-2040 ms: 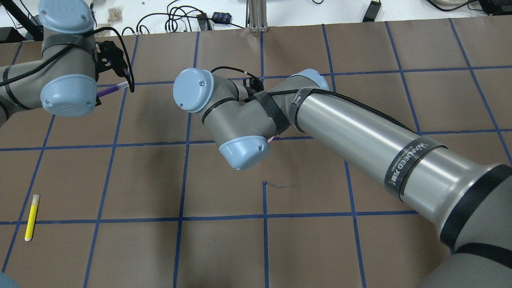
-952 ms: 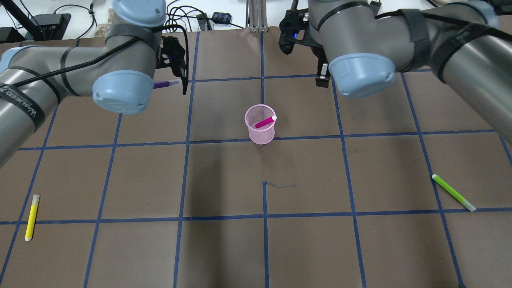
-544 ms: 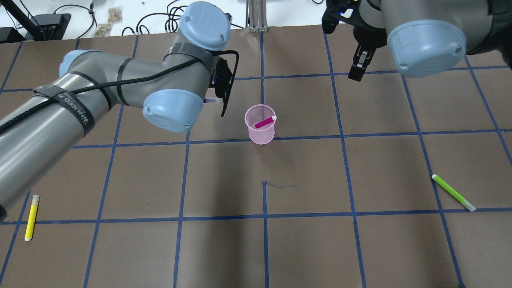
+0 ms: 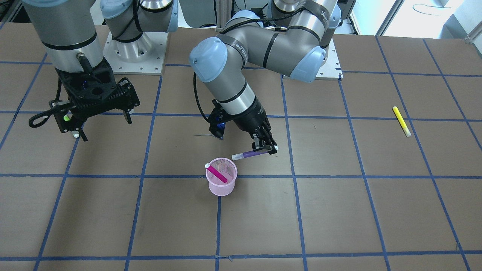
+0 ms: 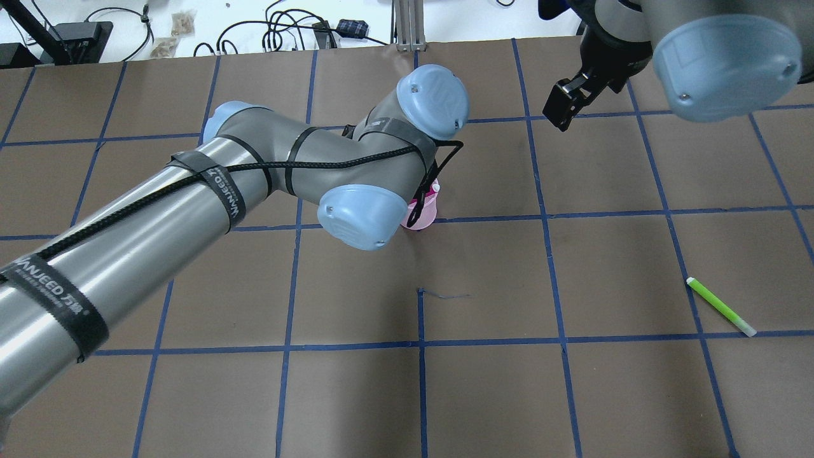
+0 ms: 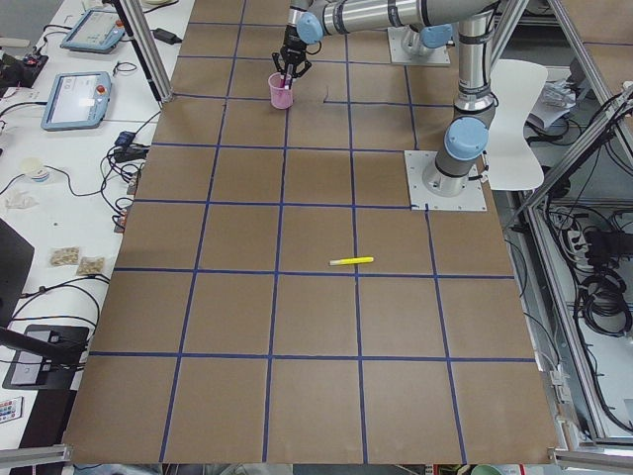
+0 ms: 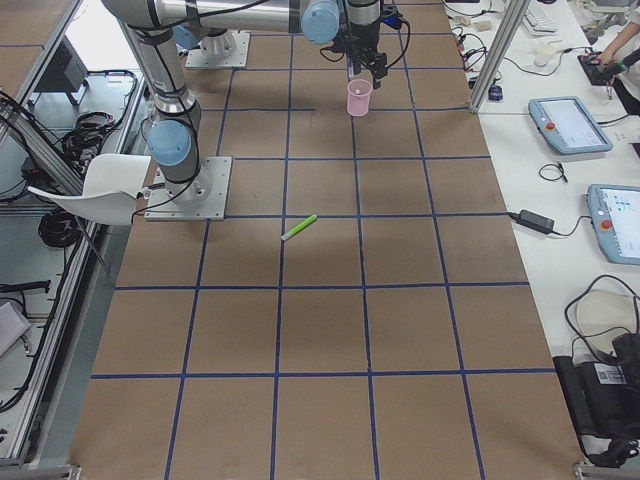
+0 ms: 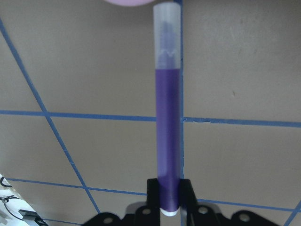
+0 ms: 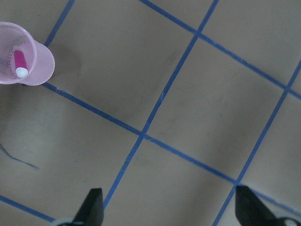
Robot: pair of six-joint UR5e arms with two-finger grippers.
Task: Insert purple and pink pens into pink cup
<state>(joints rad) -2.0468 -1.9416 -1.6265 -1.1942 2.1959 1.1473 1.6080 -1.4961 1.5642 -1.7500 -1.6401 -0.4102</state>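
The pink mesh cup stands upright near the table's middle with the pink pen leaning inside it. My left gripper is shut on the purple pen and holds it roughly level, just above and beside the cup, with its clear cap toward the rim. In the left wrist view the purple pen points at the cup's edge. My right gripper is open and empty, well away from the cup. The right wrist view shows the cup and the pink pen at its upper left.
A yellow pen lies on the robot's left side of the table. A green pen lies on its right side. In the overhead view my left arm covers most of the cup. Blue tape lines grid the brown table.
My left arm has swung right with the purple pen, from the far left to beside the cup. My right arm has left the cup, with the pink pen in it, and drawn back to the right.
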